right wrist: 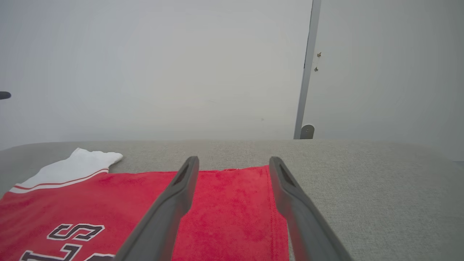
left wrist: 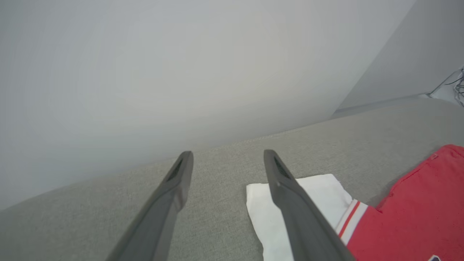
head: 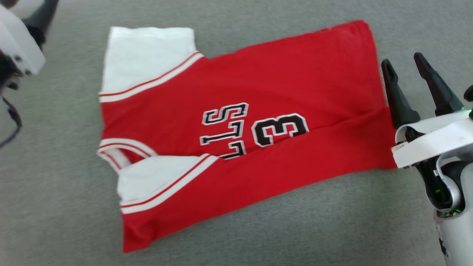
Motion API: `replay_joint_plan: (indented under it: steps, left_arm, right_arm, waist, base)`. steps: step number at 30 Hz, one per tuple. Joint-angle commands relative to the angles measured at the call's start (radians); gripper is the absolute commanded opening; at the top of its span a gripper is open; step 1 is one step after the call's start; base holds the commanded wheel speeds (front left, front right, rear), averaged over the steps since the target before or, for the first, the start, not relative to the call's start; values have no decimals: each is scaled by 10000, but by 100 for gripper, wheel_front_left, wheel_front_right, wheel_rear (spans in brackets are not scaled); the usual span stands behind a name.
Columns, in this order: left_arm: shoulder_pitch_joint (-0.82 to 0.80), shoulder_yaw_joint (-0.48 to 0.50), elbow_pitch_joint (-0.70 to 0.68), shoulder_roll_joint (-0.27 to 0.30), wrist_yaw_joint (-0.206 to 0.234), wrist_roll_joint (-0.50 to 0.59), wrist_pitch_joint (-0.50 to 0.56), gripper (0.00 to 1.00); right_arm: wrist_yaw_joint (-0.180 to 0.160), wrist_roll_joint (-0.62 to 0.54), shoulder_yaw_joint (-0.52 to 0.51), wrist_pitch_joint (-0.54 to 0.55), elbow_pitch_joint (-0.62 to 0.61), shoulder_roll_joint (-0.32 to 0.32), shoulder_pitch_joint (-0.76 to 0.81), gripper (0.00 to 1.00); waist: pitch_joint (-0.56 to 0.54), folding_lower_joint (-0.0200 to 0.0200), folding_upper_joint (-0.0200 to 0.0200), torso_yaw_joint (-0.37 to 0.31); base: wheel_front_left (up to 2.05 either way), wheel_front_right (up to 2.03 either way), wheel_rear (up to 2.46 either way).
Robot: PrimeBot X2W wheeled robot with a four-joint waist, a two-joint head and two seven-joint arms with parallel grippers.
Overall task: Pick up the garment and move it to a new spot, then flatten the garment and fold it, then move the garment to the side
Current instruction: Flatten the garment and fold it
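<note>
Head view. The garment point(head: 281, 85) lies on a grey woven surface point(head: 55, 207), neck to the view's left, hem point(head: 373, 74) to its right. We see its near long edge folded up over the body, covering part of the black lettering point(head: 255, 127). One white sleeve point(head: 147, 55) lies flat at the far left corner; the other is folded in with the near edge. The cloth is mostly smooth, with a soft crease running to the hem. The right gripper point(head: 402, 60) stands just beside the hem, fingers spread wide, nothing between them. The left arm's white casing point(head: 16, 48) sits at the upper left, apart from the garment.

Left wrist view. The left gripper point(left wrist: 227, 154) is spread wide and empty over the grey surface. Its right finger crosses in front of the white sleeve; it does not touch. Beyond the surface's far edge rises a plain pale wall point(left wrist: 181, 72), meeting a second wall at a corner on the right. A few cables point(left wrist: 459, 81) show at the right edge.

Right wrist view. The fingers frame the hem's far corner: one over red cloth, the other along the hem's edge. Neither touches the cloth. Behind, the same pale wall, with a thin upright strip point(right wrist: 306, 72) and a small round fitting point(right wrist: 307, 131) at its foot.
</note>
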Motion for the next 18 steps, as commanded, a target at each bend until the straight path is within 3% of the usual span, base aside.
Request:
replay_joint_plan:
  steps: [1, 8, 13, 18]
  left_arm:
    - [-355, -143, 523, -94, -140, -110, 531, 100]
    - [-1629, -1206, 2154, 21, -607, -664, 3907, 100]
    - [-2114, -1702, 2555, 269, -612, -847, 5021, 100]
    - [-2096, -1969, 2791, 52, -617, -1522, 6135, 100]
  right_arm:
    - [-17, 40, 76, -118, 42, 62, -157, 100]
    - [-17, 190, 366, -313, 254, 149, -156, 100]
    - [-17, 328, 556, -417, 265, 160, -258, 100]
    - [-17, 390, 575, -486, 339, 108, -214, 100]
  waist:
    - [680, 0, -1, -867]
    - [1161, 0, -1, -1614]
    - [1525, 0, -1, -1967]
    - [1665, 0, -1, -2062]
  base:
    - [0, 0, 0]
    - [0, 0, 0]
    - [0, 0, 0]
    - [0, 0, 0]
